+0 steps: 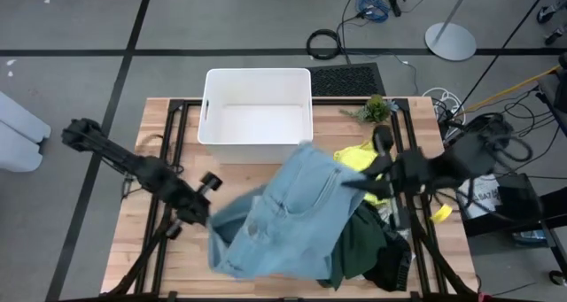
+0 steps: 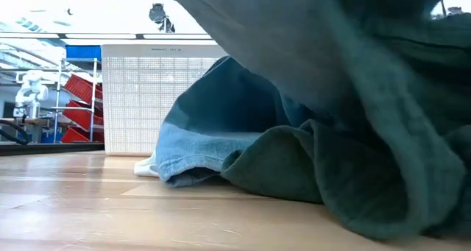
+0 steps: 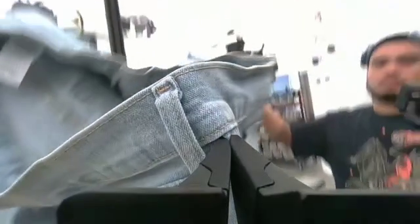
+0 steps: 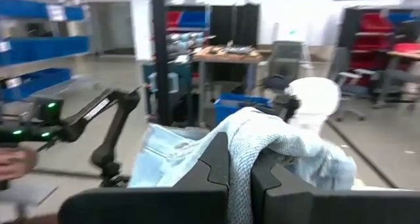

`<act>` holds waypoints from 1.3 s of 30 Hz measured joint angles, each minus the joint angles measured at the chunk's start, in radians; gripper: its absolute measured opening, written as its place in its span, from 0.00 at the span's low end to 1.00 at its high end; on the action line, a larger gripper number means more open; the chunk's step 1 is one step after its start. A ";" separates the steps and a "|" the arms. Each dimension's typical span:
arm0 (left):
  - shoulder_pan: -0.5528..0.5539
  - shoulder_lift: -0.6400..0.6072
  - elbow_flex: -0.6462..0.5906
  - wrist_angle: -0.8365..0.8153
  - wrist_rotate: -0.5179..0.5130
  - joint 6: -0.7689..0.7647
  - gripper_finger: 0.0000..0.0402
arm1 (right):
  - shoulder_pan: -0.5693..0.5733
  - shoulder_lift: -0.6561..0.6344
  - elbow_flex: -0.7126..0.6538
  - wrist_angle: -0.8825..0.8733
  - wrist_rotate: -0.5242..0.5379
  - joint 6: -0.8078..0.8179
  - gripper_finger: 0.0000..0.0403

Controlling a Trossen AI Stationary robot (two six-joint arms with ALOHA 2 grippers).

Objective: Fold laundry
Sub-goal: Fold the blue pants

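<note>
Stretching diagonally between both end effectors: light blue garment (image 1: 283,213).

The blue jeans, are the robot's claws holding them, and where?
Yes. The left claw pinches the light blue jeans at the waistband by a belt loop; the right claw pinches another edge, lifting them.

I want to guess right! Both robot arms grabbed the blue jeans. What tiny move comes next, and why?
Probably pull both tools slowly apart. The left tool and right tool are both shut on the light blue jeans, which hang crumpled over the dark green cloth. Stretching would likely flatten them for folding.
</note>
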 joint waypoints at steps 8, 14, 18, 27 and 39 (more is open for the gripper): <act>-0.017 -0.159 0.038 0.011 -0.146 0.007 0.00 | -0.011 -0.006 0.000 0.213 0.152 -0.242 0.00; -0.017 -0.156 0.217 0.065 -0.248 0.027 0.00 | -0.070 0.015 0.000 0.590 0.116 -0.484 0.00; -0.017 -0.111 0.406 0.045 -0.232 0.086 0.00 | -0.139 0.052 0.000 0.848 -0.066 -0.530 0.00; -0.017 0.082 0.943 -0.229 -0.219 0.222 0.00 | -0.315 0.146 0.000 1.230 -0.404 -0.438 0.00; -0.016 0.436 1.624 -0.615 -0.215 0.484 0.00 | -0.459 0.199 0.209 1.187 -0.745 -0.338 0.00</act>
